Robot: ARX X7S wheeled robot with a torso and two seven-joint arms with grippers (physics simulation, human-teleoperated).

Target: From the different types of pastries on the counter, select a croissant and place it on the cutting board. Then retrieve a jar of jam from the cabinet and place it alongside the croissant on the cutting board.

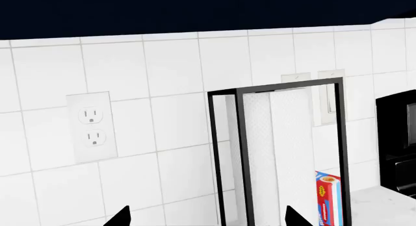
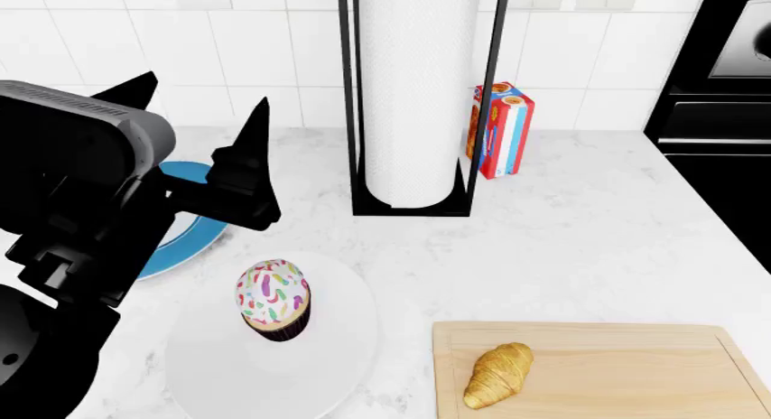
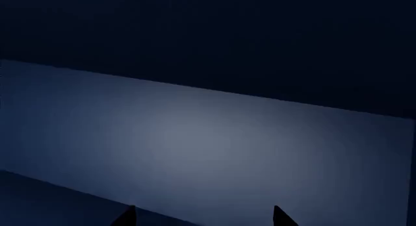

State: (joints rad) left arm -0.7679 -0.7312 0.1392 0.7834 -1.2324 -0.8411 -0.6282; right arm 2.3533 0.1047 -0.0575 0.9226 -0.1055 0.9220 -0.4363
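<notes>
The golden-brown croissant [image 2: 499, 374] lies on the left part of the light wooden cutting board [image 2: 627, 365] at the front right of the white marble counter [image 2: 579, 229]. The sprinkled white-frosted cupcake [image 2: 274, 299] stands on a round white plate [image 2: 217, 365]. My left gripper [image 2: 199, 107] is open and empty, raised above the counter's left side; in the left wrist view [image 1: 206, 217] it faces the tiled wall. My right gripper [image 3: 202, 217] is open and empty, facing a dark blue surface; it is out of the head view. The jar of jam is out of view.
A paper-towel roll in a black frame [image 2: 416, 94] stands at the back centre, also in the left wrist view [image 1: 279, 158]. A red-and-blue carton [image 2: 503, 130] stands beside it. A blue plate [image 2: 187, 211] lies under my left arm. A black oven [image 2: 723, 67] is at the right.
</notes>
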